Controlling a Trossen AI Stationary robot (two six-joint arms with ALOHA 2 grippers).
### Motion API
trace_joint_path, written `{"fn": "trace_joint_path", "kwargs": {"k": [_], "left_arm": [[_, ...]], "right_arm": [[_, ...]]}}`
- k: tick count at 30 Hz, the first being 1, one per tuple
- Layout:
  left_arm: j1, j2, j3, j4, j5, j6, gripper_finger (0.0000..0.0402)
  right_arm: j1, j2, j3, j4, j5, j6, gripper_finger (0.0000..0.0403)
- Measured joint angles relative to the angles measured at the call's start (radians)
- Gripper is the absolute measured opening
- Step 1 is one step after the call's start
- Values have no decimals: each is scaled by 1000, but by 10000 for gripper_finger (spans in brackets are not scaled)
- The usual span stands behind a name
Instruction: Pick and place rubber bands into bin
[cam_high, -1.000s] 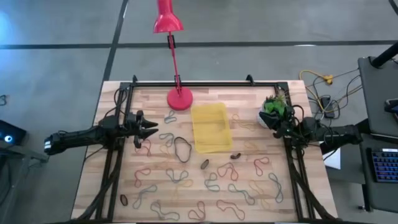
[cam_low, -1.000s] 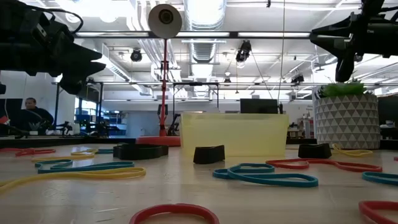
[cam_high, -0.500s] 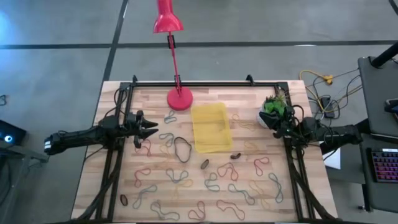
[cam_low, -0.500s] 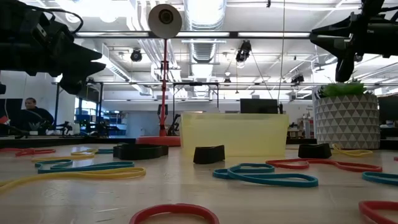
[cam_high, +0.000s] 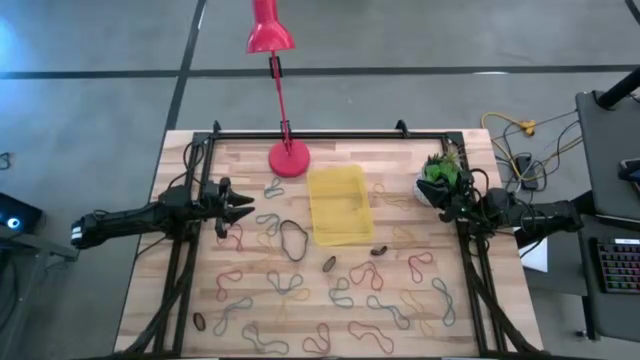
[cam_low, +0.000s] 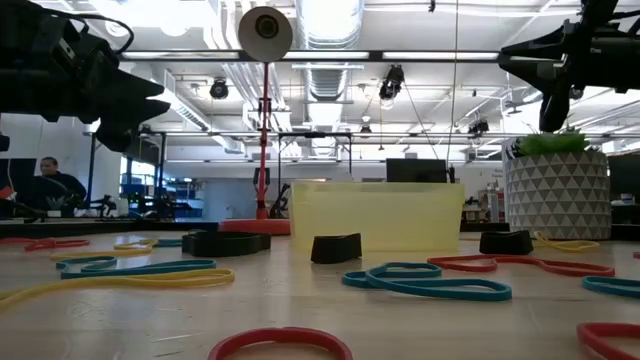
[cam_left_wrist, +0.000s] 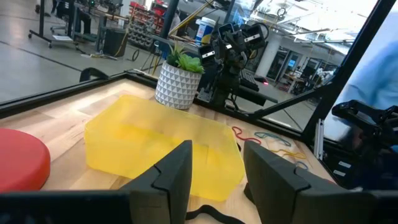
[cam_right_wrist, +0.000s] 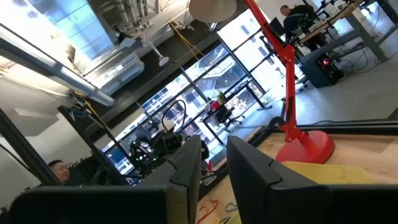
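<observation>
Nothing has changed over the last second: my left jaws (cam_high: 244, 211) hang apart and empty, the bin (cam_high: 337, 205) ahead of them, rubber bands (cam_high: 362, 272) strewn below on the table (cam_high: 395, 160). My right jaws (cam_high: 446, 205), narrowly parted, wait opposite. No band picked yet.

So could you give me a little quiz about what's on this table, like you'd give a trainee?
1. True or false: the bin already holds several rubber bands.
2. What stands nearest the right gripper? A) red lamp B) potted plant C) keyboard
3. Fill in: both grippers hang ___ the table, with the left gripper holding nothing.

Key: 1 false, it looks empty; 2 B; 3 above.
</observation>
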Motion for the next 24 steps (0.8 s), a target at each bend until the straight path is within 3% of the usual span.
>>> {"fn": "trace_joint_path", "kwargs": {"k": [17, 24], "left_arm": [[0, 0, 0, 0, 0, 0, 129], [0, 0, 0, 0, 0, 0, 129]], "right_arm": [[-1, 0, 0, 4, 1, 0, 68], [-1, -1, 0, 123, 102, 24, 68]]}}
